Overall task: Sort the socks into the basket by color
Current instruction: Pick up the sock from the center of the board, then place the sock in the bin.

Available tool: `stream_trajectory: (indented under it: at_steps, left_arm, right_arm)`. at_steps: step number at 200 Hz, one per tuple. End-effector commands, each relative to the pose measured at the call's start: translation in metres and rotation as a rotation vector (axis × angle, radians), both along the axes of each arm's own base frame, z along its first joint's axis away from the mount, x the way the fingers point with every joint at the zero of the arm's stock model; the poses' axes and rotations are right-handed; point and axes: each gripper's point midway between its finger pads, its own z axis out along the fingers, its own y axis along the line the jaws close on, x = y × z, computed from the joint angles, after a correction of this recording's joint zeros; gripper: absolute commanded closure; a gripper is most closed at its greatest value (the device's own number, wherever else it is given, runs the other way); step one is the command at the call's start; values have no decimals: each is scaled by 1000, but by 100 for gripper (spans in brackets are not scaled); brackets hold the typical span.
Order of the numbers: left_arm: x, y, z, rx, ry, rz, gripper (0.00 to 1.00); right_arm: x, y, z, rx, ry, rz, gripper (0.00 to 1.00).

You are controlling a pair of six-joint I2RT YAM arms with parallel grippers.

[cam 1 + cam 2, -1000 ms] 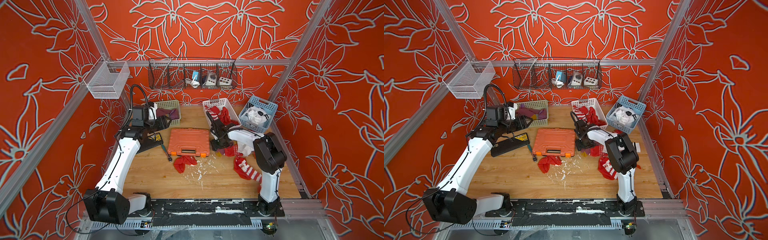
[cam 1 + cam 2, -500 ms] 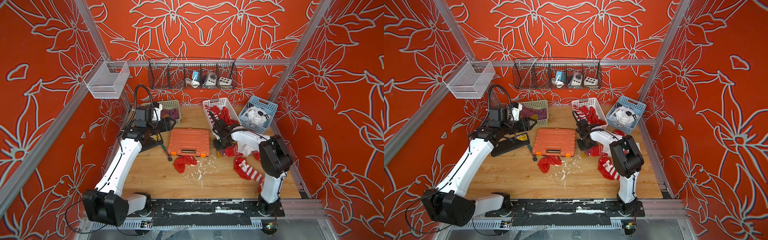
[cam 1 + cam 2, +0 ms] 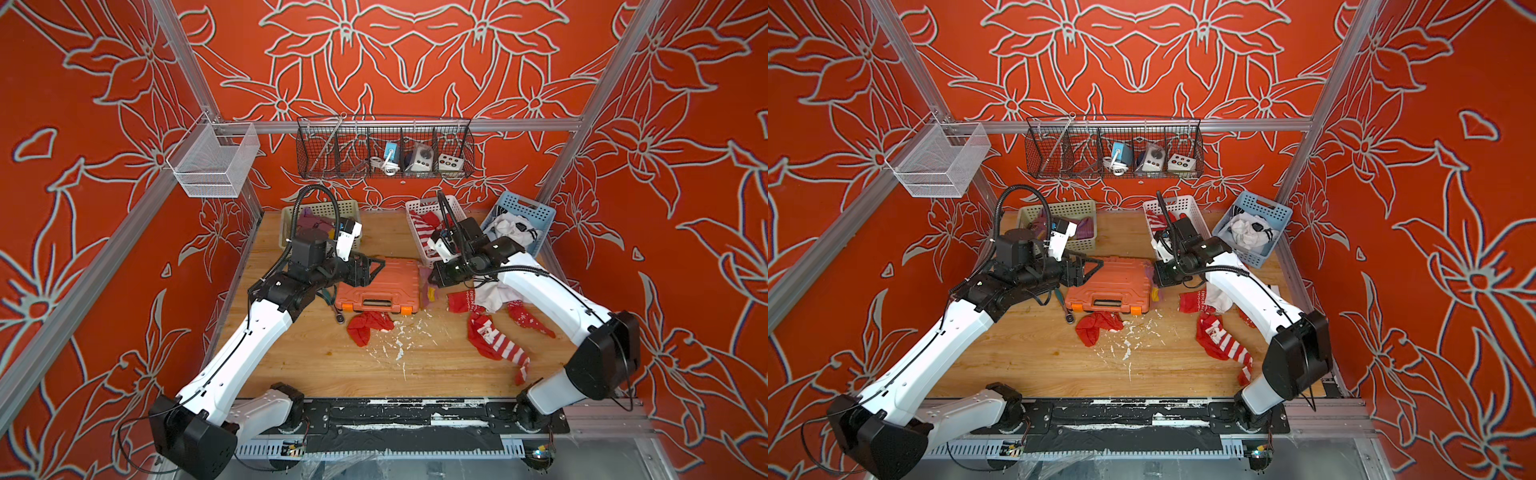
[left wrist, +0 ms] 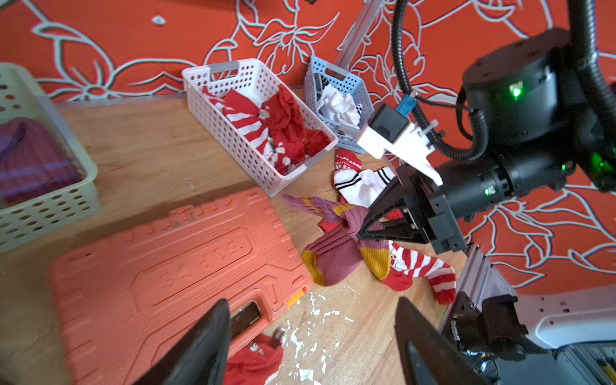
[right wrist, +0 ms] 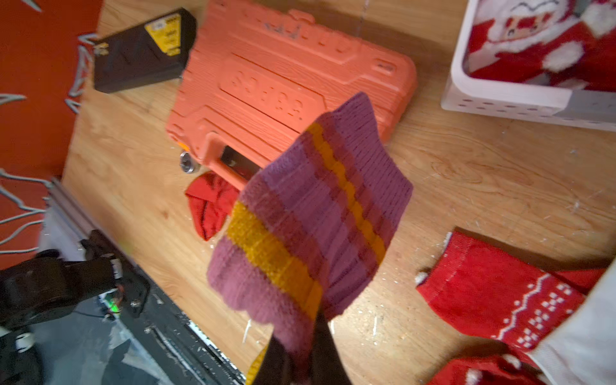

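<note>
My right gripper (image 4: 361, 230) is shut on a purple sock with mustard stripes (image 5: 310, 216), just right of the orange case; the sock is lifted clear of the table (image 4: 333, 260). My left gripper (image 4: 310, 343) is open and empty, hovering over the case's near edge (image 3: 374, 266). Loose on the wood lie a crumpled red sock (image 3: 368, 326), a red-and-white striped sock (image 3: 496, 340), a red snowflake sock (image 3: 530, 322) and a white sock (image 3: 492, 293). The green basket (image 3: 320, 204) holds purple socks, the white basket (image 3: 428, 201) red ones, the blue basket (image 3: 523, 205) white ones.
An orange tool case (image 3: 378, 282) lies mid-table with a socket wrench (image 3: 338, 318) at its front left corner. A black box with a yellow label (image 5: 143, 50) sits left of the case. A wire rack (image 3: 384, 149) and a mesh bin (image 3: 212, 162) hang on the walls.
My right gripper has shut on the purple sock and lifted it off the table. My left arm has swung from the green basket rightward over the orange case, its jaws spreading wider.
</note>
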Motion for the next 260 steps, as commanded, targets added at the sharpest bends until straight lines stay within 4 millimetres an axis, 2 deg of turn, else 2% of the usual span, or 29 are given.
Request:
stream_trajectory:
  at_steps: [1,35,94,99,108,124,197,233,247,260]
  left_arm:
    - [-12,-17,17,-21,-134,-72,23]
    - [-33,-36,17,15,-281,-131,20]
    - [-42,-62,16,69,-400,-171,16]
    - [-42,-64,15,77,-408,-168,15]
    - [-41,-67,15,92,-427,-159,7]
    - [-40,-73,16,117,-475,-143,6]
    - [-18,-97,30,174,-605,-118,0]
    - [-7,-99,41,186,-667,-60,1]
    - [-2,-100,44,186,-684,-42,5]
    - [2,-101,45,188,-690,-27,13]
  right_arm:
    - [-14,11,37,146,35,32,99]
    - [-23,25,69,294,76,69,99]
    - [-33,34,111,506,154,84,100]
    - [-34,34,114,524,164,86,100]
    - [-35,35,121,557,169,93,100]
    - [-40,37,130,601,181,114,100]
    - [-59,39,149,699,216,187,100]
    - [-64,39,152,719,226,212,100]
    - [-65,39,154,729,224,218,100]
    - [-66,39,154,731,226,223,100]
